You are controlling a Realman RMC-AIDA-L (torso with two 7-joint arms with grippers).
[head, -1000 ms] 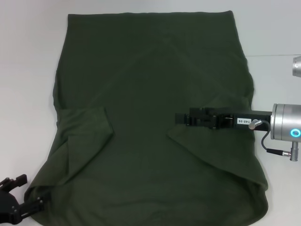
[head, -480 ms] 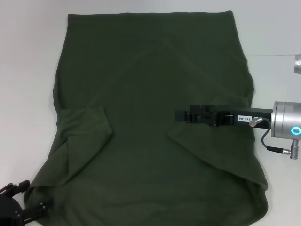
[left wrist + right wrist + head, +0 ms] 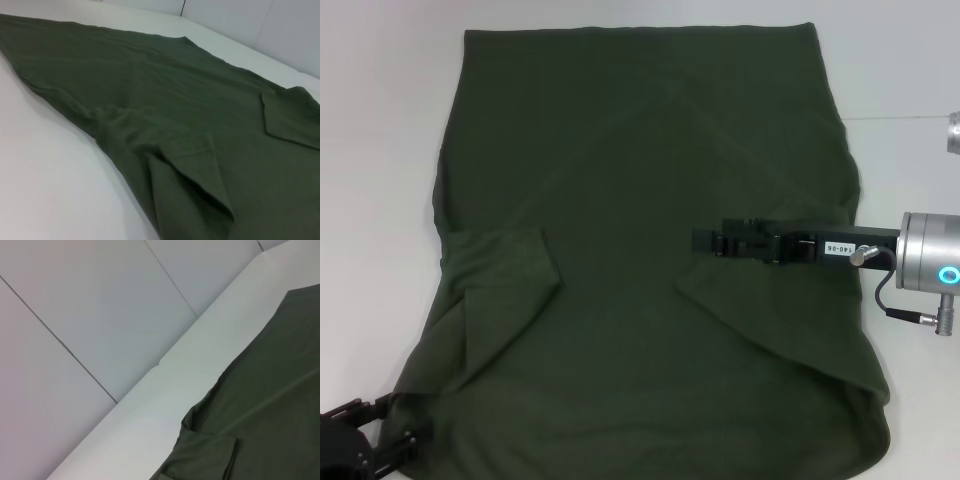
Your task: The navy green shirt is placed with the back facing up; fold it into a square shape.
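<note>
The navy green shirt [image 3: 620, 190] lies flat and plain side up, filling most of the head view, with its hem toward the far side. Both sleeves are folded inward: the left flap [image 3: 505, 265] and the right flap [image 3: 770, 300]. My right gripper [image 3: 700, 240] reaches in from the right and hovers over the shirt just above the right flap's edge. At the near left corner of the shirt, my left gripper [image 3: 402, 418] stands open, partly cut off by the frame. The left wrist view shows the shirt [image 3: 175, 100] and the left flap [image 3: 190, 165]. The right wrist view shows the shirt's edge [image 3: 280, 390].
The white table [image 3: 380, 150] shows as a bare strip to the left and right of the shirt. Light wall panels [image 3: 100, 315] stand behind the table's far edge.
My left gripper has come down slightly, still partly out of the head view. The right gripper has barely shifted. The shirt lies as before.
</note>
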